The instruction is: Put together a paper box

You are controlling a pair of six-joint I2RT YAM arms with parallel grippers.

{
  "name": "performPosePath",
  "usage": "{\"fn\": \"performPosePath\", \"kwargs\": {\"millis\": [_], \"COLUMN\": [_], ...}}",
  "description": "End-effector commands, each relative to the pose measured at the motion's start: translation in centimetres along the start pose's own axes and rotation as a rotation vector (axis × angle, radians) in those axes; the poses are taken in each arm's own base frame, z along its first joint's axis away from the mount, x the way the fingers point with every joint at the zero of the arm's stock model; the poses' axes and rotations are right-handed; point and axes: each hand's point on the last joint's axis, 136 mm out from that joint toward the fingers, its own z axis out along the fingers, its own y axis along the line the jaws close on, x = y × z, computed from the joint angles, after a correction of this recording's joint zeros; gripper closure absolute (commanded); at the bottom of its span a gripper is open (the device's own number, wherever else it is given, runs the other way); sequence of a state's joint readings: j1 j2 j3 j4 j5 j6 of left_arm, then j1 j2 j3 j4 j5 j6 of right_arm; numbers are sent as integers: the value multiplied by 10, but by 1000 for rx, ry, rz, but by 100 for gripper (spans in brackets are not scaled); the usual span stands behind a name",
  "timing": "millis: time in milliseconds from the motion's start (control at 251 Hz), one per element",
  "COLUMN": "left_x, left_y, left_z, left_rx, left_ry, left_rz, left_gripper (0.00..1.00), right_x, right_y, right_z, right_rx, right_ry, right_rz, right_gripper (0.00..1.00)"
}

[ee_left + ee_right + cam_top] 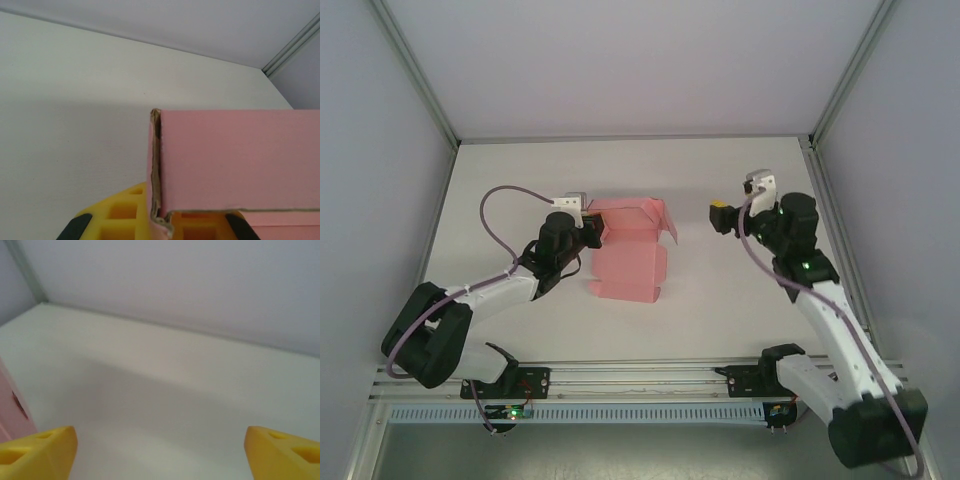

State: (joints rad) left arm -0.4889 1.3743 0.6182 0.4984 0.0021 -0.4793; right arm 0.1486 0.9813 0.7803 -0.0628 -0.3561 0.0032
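Paper box [630, 258], pink and only partly folded, sat on the white surface [720, 320] a little left of the middle. Its near part lay as a flat, unfolded panel, its far panels stood up, and one flap bent out toward the right.

My left pincer [592, 232] was at its left side, meeting it at the far left corner. Through my left wrist camera the paper box [240, 160] took up the right half as a flat pink panel, and the raw edge of a side wall ran down toward me into my left pincer [160, 227]. My yellow fingers [115, 215] sat on either side of that thin wall, drawn in tight on it, so I was gripping the box by its left wall.

My right pincer [720, 215] was well apart from the box, off to its right and at about the same depth, with its yellow tips turned left toward the bent flap. Through my right wrist camera my right pincer [160, 455] stood wide: one of its yellow fingers [37, 452] in the near left corner, the other in the near right corner, and nothing between them but bare surface [165, 390]. It held nothing. A thin pink strip of the paper box [12, 412] showed at the left edge.
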Motion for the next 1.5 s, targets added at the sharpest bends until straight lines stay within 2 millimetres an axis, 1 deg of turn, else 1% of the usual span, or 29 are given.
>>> {"fn": "performPosePath", "kwargs": {"millis": [0,56,116,172,267,375,423,463,531,595,662,706,742,774,802,878,938,982,1038,1078,1121,1141,1161,1177,1245,1281,1345,1413,1497], "left_x": [-8,-8,-8,-8,-9,-9,-9,-10,-10,-10,-11,-11,-11,-10,-8,-7,-5,-3,-3,-2,0,0,1,2,5,7,13,20,23], "left_y": [-4,-4,-5,-6,-7,-8,-6,-4,-2,-3,-2,0,0,0,1,-3,-8,-11,-14,-17,-20,-22,-24,-26,-27,-23,-3,17,32], "left_z": [-4,-4,-3,-3,-2,0,1,2,3,3,3,3,4,4,5,5,6,6,6,6,7,7,7,7,4,1,-8,-22,-36], "left_rx": [21,25,29,31,33,37,27,18,0,4,0,-12,-14,-16,-16,-8,-5,-17,-31,-45,-60,-72,-82,-92,-165,-223,-374,-512,-614], "left_ry": [-15,-10,-7,-8,-9,-4,-4,-7,-5,-3,-4,-3,0,4,6,9,15,18,19,23,30,34,38,40,58,67,91,121,139], "left_rz": [8,12,15,17,19,22,21,21,17,20,18,14,16,11,9,4,16,21,23,18,17,16,15,17,-1,-18,-77,-124,-136], "left_gripper": [100,100,100,100,100,100,100,100,100,100,100,100,100,100,100,100,100,100,100,100,100,100,100,100,100,100,100,100,100], "right_x": [7,10,16,23,30,36,40,43,47,50,47,45,43,40,40,33,29,25,23,21,18,18,16,15,16,17,20,20,20], "right_y": [48,65,78,92,114,127,133,138,143,144,135,130,128,127,126,120,107,97,87,79,71,68,64,61,47,39,28,12,-7], "right_z": [15,21,27,32,35,42,45,47,53,61,75,81,86,90,95,106,114,118,123,124,124,125,124,123,122,120,117,109,96], "right_rx": [-324,-409,-453,-496,-578,-606,-619,-622,-600,-538,-407,-332,-280,-244,-209,-73,90,213,341,435,545,591,638,677,810,863,915,998,1095], "right_ry": [82,109,144,171,205,234,245,257,277,289,282,272,262,244,236,193,158,128,87,61,30,21,10,4,5,13,28,41,56], "right_rz": [44,29,-5,-44,-75,-95,-107,-117,-143,-173,-182,-192,-200,-207,-207,-214,-218,-207,-204,-207,-213,-223,-232,-238,-269,-281,-300,-326,-372], "right_gripper": [20,26,29,34,37,38,43,44,45,45,41,41,43,49,52,53,52,57,59,66,72,76,83,87,96,97,97,98,99]}}
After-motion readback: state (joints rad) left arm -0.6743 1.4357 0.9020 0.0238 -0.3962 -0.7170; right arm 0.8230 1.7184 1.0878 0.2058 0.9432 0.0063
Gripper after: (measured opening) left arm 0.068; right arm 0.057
